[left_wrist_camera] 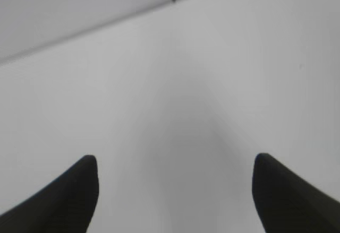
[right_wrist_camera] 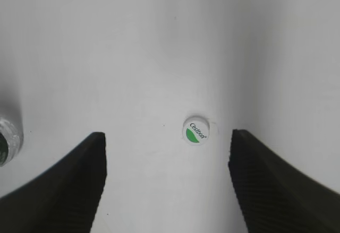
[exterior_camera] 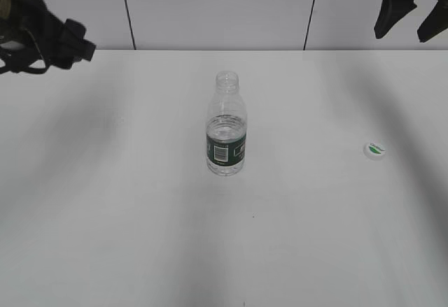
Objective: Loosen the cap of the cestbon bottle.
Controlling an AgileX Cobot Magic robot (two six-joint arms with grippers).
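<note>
exterior view: the cap lies off the cestbon bottle, near the table right edge. both grippers' jaws stand apart, empty. a careless pass could topple the open bottle and spill it.

Left arm sits high at ten o'clock in the exterior view, lifted clear of the surface, a dark bulk partly cut by the frame edge. Its left gripper shows two dark fingers spread wide apart, nothing between them. Right arm hangs at two o'clock, also raised, fingers pointing down. The right gripper has its dark fingers parted wide, one at seven o'clock, one at five, gripping nothing.
</note>
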